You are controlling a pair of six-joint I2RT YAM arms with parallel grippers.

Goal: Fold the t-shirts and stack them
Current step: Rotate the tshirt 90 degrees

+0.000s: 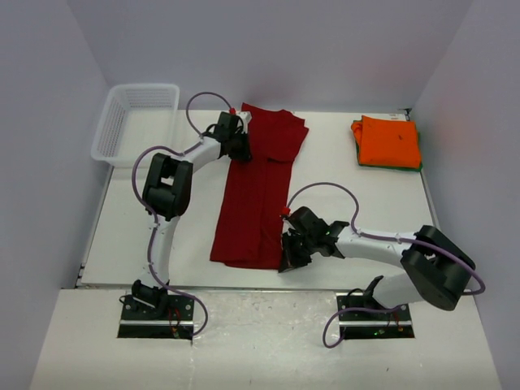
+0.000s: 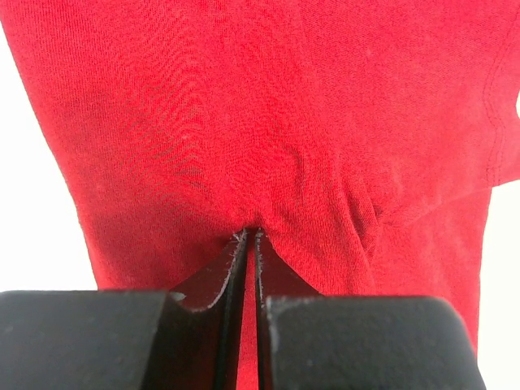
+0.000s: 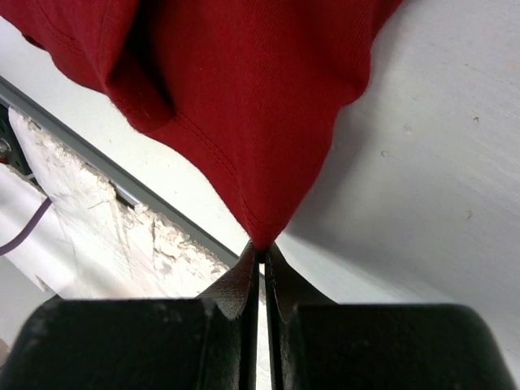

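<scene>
The dark red t-shirt (image 1: pixel 256 191) lies flat, right of the basket (image 1: pixel 134 122); the left gripper (image 2: pixel 250 237) pinches its end nearest the basket; the right gripper (image 3: pixel 260 248) pinches the farthest corner; the shirt is being straightened, I think; next, both must let go.

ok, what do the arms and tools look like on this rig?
Left arm and right arm: white links, bulky black joint housings, looping purple cables, a small red tab near each wrist. Left tool and right tool: black, two flat fingers tapering to thin tips.
</scene>
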